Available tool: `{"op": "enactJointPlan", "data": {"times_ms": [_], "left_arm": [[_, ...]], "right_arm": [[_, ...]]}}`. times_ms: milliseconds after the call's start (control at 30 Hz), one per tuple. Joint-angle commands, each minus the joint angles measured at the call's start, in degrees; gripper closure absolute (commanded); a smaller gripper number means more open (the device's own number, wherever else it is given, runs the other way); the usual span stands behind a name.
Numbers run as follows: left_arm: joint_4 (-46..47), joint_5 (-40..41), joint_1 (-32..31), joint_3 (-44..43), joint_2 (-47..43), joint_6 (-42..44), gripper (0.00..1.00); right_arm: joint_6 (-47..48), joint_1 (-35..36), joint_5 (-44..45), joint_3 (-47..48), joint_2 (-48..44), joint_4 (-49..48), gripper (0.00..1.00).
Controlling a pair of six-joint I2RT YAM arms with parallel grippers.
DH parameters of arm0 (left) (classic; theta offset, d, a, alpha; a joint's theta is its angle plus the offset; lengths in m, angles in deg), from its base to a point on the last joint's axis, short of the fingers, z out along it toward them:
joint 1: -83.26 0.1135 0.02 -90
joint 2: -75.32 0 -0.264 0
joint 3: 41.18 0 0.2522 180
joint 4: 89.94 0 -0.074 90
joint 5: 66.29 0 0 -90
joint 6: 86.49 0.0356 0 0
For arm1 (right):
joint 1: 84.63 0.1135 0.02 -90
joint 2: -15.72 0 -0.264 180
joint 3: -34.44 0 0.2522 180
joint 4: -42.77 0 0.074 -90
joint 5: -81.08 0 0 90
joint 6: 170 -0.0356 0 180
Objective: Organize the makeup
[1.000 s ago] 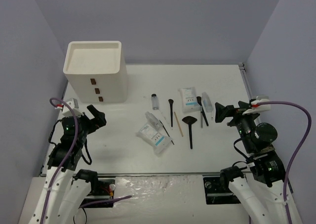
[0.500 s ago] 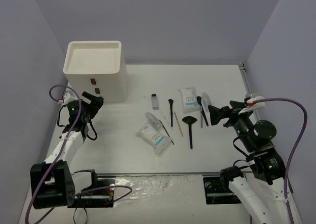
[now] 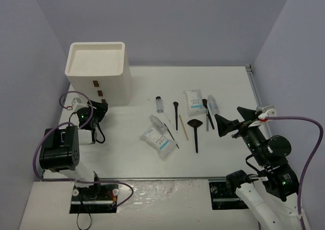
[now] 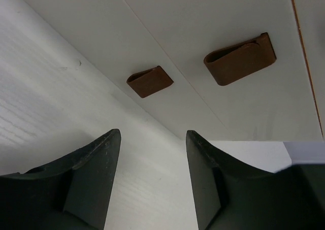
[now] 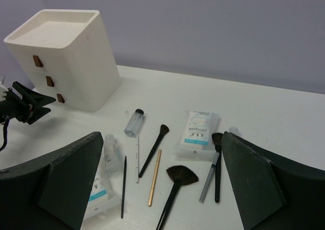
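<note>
Our left gripper stands with jaws apart and empty, close before the brown handles of the white drawer box at the table's far left corner. Our right gripper gapes wide, holding nothing, near the right edge. The makeup lies scattered mid-table, untouched.

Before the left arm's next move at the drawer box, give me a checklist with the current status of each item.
1. Left gripper faces the bottom pull tab: ok, tab sits centred ahead of the gap.
2. Gap wide enough for the tab: cannot tell, tab lies farther off.
3. Fingers around the tab: not ok, tips are short of it.
4. Left gripper empty: ok.
5. Right gripper open, empty, off the makeup: ok.
6. Drawer box drawers shut: ok.
</note>
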Motion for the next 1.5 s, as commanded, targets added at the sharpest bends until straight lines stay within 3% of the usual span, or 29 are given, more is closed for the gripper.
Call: {"op": "enactJointPlan", "data": {"times_ms": [0, 267, 1467], "left_arm": [[17.4, -1.7, 0.6, -1.9, 3.1, 1.7, 0.51], [20.0, -2.7, 0.8, -3.6, 8.6, 5.8, 0.57], [14.2, -3.9, 1.7, -10.7, 14.2, 14.0, 0.56]], "right_arm": [[1.7, 0.8, 0.7, -0.5, -0.7, -3.9, 0.0], [2.5, 1.4, 0.5, -1.0, -1.8, -3.9, 0.0], [3.6, 2.0, -2.8, -1.8, -3.1, -4.0, 0.0]]}}
